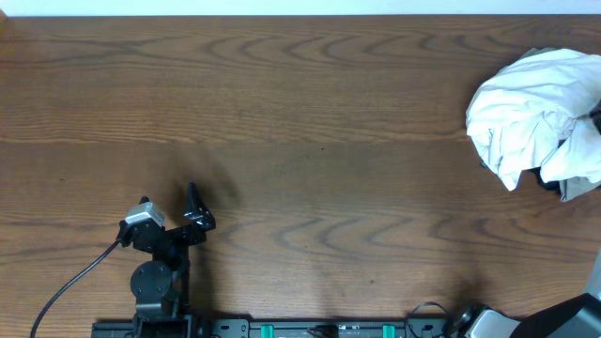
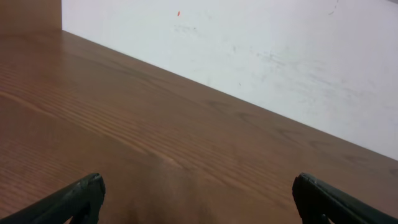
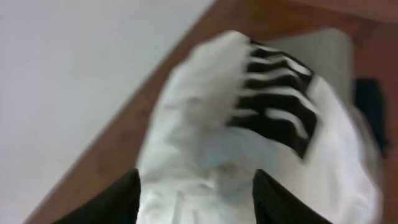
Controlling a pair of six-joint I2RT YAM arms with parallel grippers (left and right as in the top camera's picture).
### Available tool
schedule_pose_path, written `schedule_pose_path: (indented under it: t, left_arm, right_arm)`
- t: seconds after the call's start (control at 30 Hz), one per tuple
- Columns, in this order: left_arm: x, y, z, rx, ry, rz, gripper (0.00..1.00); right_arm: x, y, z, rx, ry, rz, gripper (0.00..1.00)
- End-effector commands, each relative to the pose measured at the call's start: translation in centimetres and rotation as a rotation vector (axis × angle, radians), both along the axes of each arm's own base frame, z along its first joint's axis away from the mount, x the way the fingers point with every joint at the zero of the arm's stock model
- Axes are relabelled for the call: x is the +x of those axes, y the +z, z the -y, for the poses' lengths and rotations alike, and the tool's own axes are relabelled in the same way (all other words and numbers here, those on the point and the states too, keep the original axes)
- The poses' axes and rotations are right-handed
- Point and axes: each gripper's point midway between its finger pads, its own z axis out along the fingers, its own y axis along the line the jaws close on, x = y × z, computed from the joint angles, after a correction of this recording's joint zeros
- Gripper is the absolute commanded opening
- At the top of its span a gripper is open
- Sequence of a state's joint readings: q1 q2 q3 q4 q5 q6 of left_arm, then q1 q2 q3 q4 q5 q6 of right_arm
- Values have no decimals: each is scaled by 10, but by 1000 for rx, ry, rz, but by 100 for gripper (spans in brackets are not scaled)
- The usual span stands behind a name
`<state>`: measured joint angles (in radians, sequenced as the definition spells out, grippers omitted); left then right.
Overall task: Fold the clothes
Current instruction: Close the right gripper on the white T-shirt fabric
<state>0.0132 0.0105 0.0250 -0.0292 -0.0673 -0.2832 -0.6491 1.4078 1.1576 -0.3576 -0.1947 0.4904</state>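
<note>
Right fingers (image 3: 112,202) open above white clothes (image 3: 186,124), left fingers (image 2: 74,199) apart

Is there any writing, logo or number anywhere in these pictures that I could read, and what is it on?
None: no word, number or logo can be read in any view.
Clothes: black and white stripes, a pattern rather than letters; that view is blurred.
Wall: a tiny red speck, too small to read.
Rail at the near edge: green marks, too small to read.
</note>
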Motion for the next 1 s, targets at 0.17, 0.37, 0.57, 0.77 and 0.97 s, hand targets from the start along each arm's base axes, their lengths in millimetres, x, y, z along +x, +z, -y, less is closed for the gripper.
schedule_pose_path:
  t: [0.17, 0.37, 0.57, 0.77, 0.97]
  left_arm:
    - [-1, -18, -6, 19, 28, -54, 98]
    - [-1, -18, -6, 19, 28, -54, 98]
    - [-1, -18, -6, 19, 28, -54, 98]
    - [-1, -18, -6, 19, 28, -54, 98]
    - [-1, -18, -6, 19, 28, -58, 98]
  right_arm:
    - [-14, -76, 12, -24, 20, -302, 57]
    - [-6, -125, -1, 75, 118, -376, 57]
    - [-5, -123, -3, 80, 127, -367, 21]
    - [-5, -83, -4, 29, 107, -284, 12]
    - [3, -27, -33, -37, 179, -147, 1]
